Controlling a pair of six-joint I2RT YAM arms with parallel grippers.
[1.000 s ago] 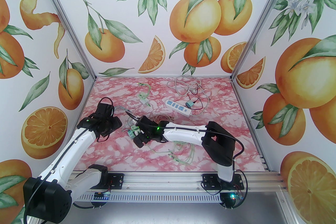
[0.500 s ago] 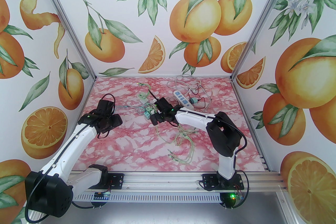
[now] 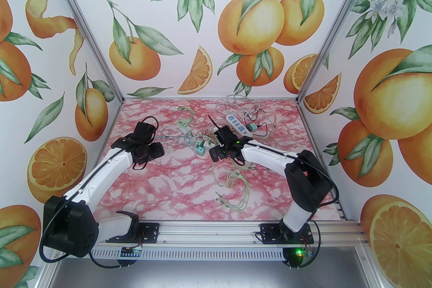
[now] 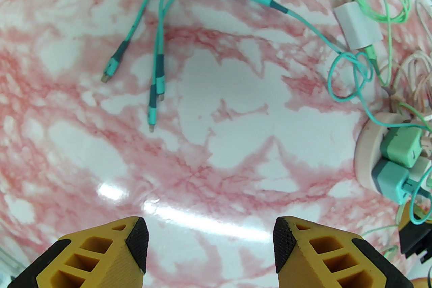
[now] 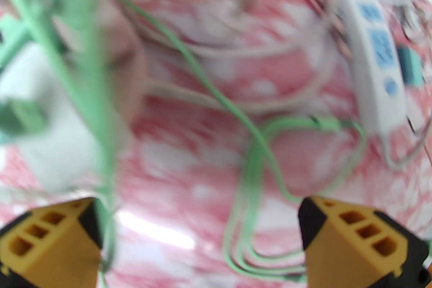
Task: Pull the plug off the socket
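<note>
Left gripper [image 4: 211,247]: jaws stood partly apart, empty, above the tabletop [image 4: 236,104] toward its left edge. Right gripper [image 5: 199,239]: jaws spread wide, nothing held. Round pink socket [image 4: 366,145], mid-tabletop, carried a green plug [image 4: 401,150] and a teal plug [image 4: 389,182].

Ahead of my left gripper [image 4: 211,239] and slightly to its left, the three-headed cable [image 4: 158,77] lies on the table [image 4: 236,104]. To its right sits the round socket [image 4: 368,151] with two plugs [image 4: 400,148] side by side in it, and a charger block [image 4: 357,26] lies farther ahead. Ahead-right of my right gripper [image 5: 199,229] lies the power strip [image 5: 374,53], with an adapter [image 5: 410,69] just to its right.
</note>
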